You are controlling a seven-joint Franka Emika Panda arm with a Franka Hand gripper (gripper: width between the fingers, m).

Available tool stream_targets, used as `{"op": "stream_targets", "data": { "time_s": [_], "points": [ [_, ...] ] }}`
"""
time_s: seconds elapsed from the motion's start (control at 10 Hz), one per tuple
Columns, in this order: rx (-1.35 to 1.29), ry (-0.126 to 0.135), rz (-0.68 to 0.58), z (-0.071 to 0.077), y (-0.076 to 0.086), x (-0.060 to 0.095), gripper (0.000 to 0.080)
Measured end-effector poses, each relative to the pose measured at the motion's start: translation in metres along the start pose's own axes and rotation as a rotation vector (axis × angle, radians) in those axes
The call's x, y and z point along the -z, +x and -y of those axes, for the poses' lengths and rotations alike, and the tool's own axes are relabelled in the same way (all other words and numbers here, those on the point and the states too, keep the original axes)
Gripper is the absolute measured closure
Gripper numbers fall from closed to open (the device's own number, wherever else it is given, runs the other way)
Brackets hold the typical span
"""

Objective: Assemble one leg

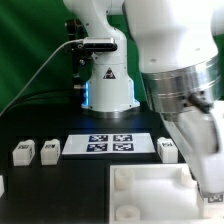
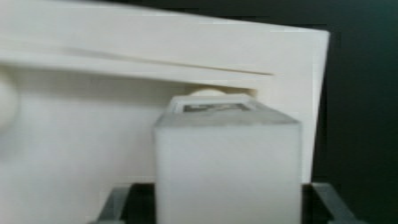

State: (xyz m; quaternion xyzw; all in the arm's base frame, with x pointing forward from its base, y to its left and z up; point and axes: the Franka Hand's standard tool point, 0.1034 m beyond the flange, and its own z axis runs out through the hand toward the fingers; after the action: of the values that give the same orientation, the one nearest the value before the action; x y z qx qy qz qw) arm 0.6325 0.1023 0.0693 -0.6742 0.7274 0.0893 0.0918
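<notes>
Green cloth hung behind a black table (image 1: 40, 185), on which the marker board (image 1: 111, 144) lay flat in front of the arm's pedestal. Three loose legs stood on that table: two to the exterior view's left of the board (image 1: 23, 152) (image 1: 49, 151), and one just beside its right end (image 1: 168, 149). Nearer the camera lay the large white square piece (image 1: 150, 195) with its round corner sockets.

A fourth leg (image 2: 224, 150) filled the wrist view, a chunky white block standing between the dark fingers (image 2: 128, 205) of the gripper (image 2: 226, 205), which looked clenched on its two flat sides, though the contact itself sat at the frame's edge. Behind the block rose the pale flank of the square piece, and a small round peg on the leg's far end appeared to point at it. From the exterior view the arm's bulk hid the claw but not the held leg's end.

By my judgement such a block was light, rigid moulded plastic, not fragile but smooth enough to twist in a pinch. The opposing flat faces, taken low near the base, seemed the sound place to hold, leaving the peg end free.
</notes>
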Motion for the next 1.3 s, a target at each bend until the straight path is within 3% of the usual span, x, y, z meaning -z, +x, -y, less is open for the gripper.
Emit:
{"op": "stream_targets", "data": {
  "time_s": [0.6, 0.8, 0.9, 1.0, 1.1, 1.3],
  "points": [
    [-0.403, 0.015, -0.008, -0.002, -0.001, 0.001, 0.0508],
    [-0.393, 0.011, -0.009, -0.003, -0.001, 0.000, 0.0268],
    [-0.390, 0.012, -0.010, -0.004, -0.001, -0.002, 0.0268],
    [-0.384, 0.009, -0.012, -0.009, -0.003, -0.006, 0.0174],
    [-0.378, 0.007, -0.010, -0.012, -0.008, -0.005, 0.0157],
    [-0.362, 0.016, 0.005, -0.009, -0.019, 0.011, 0.0151]
  ]
}}
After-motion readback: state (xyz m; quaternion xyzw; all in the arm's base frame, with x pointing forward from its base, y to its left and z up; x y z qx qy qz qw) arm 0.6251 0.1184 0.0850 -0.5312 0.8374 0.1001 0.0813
